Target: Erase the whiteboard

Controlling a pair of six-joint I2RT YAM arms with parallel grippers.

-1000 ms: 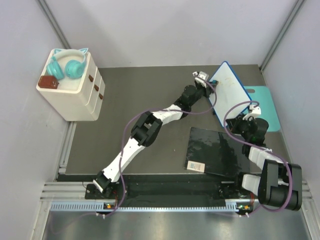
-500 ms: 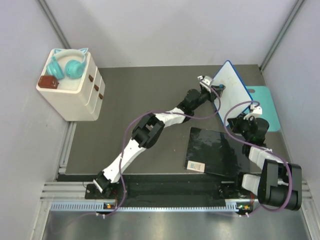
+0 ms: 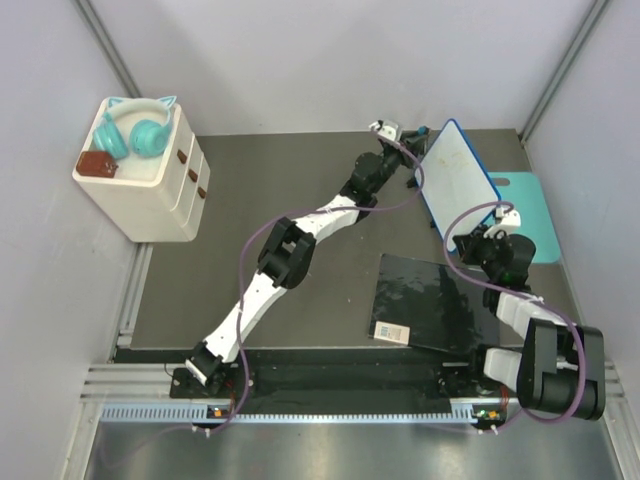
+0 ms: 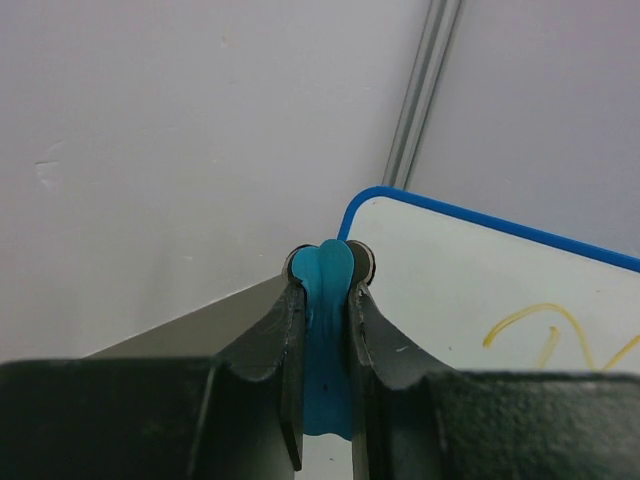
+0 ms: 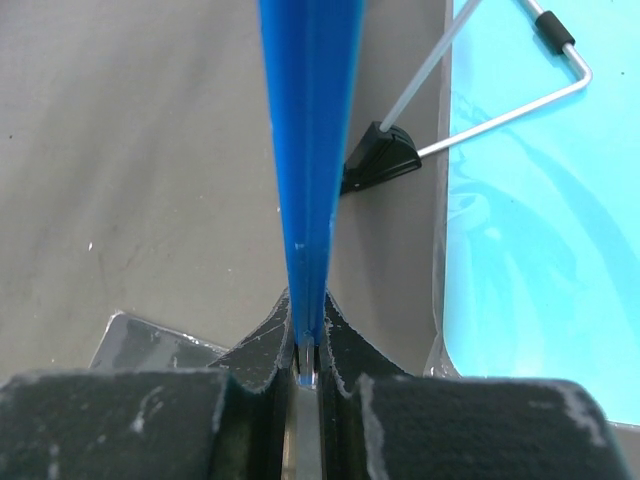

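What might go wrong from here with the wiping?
The right gripper pinches the whiteboard only by its thin rim, so wiping pressure may twist or slip it. The blue wiper in the left gripper sits at the board's corner; it might snag the rim before reaching the yellow scribbles.

Left arm (image 3: 330,215): swung away to the left and toward the far wall, its forearm lying straighter than a second ago.
Left pincer (image 4: 328,262): half a second ago at the face of the small white board with the thin blue rim (image 3: 458,175), it is now off it, beside the board's far upper corner.
Elbow (image 3: 280,250): shifted left over the dark grey desk (image 3: 250,190).
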